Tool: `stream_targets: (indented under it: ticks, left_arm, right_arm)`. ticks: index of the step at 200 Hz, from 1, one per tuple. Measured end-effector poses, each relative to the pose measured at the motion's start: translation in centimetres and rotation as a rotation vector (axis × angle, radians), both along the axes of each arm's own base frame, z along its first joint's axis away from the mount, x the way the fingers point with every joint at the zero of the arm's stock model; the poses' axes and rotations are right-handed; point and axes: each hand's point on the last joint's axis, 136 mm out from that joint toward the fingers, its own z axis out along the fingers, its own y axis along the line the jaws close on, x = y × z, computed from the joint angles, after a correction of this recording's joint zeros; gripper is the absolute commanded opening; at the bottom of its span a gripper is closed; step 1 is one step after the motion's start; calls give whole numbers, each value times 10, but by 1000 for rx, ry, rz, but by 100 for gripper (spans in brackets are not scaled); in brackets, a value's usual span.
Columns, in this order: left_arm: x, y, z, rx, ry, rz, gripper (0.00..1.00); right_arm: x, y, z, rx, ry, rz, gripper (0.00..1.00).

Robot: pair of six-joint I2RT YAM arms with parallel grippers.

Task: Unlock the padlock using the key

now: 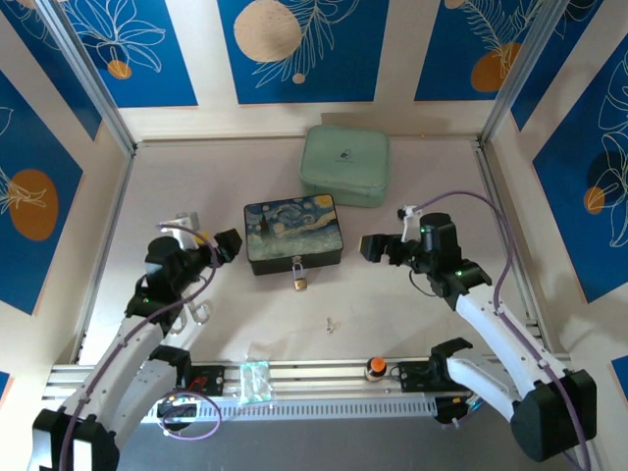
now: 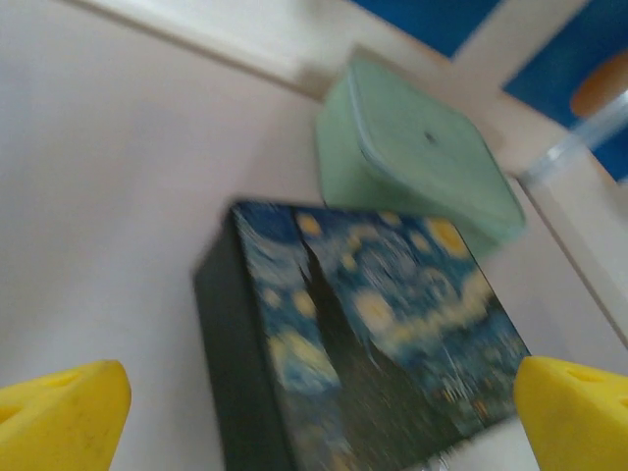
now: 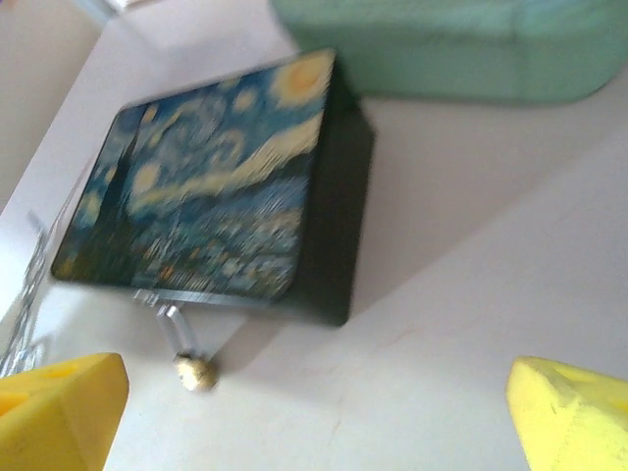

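Observation:
The small brass padlock (image 1: 299, 282) hangs by its silver shackle from the front of the starry-night box (image 1: 291, 233) in the middle of the table; the right wrist view shows the padlock (image 3: 195, 370) below the box's hasp. The tiny silver key (image 1: 331, 322) lies alone on the table, nearer than the padlock. My left gripper (image 1: 224, 245) hovers left of the box, open, yellow fingertips (image 2: 59, 412) wide apart and empty. My right gripper (image 1: 378, 245) hovers right of the box, open too, with its fingertips (image 3: 569, 417) spread and nothing between them.
A mint-green case (image 1: 344, 165) sits behind the box. A round orange-and-black knob (image 1: 374, 368) and a clear packet (image 1: 255, 381) rest on the rail at the near edge. Side walls and metal posts enclose the table.

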Motion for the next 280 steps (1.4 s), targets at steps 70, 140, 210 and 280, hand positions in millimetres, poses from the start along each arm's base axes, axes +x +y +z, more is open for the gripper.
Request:
stream_targets:
  ticks: [70, 140, 210, 280]
  left_arm:
    - [-61, -86, -46, 63, 247, -283, 99]
    - [-86, -96, -63, 34, 347, -293, 99]
    - [-92, -98, -65, 25, 373, -294, 100]
    - [-93, -94, -72, 26, 387, -272, 99]
  right_arm:
    - [-77, 68, -56, -140, 364, 148, 92]
    - [-144, 99, -111, -309, 518, 169, 81]
    - [-147, 101, -152, -432, 547, 87, 53]
    - [-148, 106, -159, -476, 535, 69, 41]
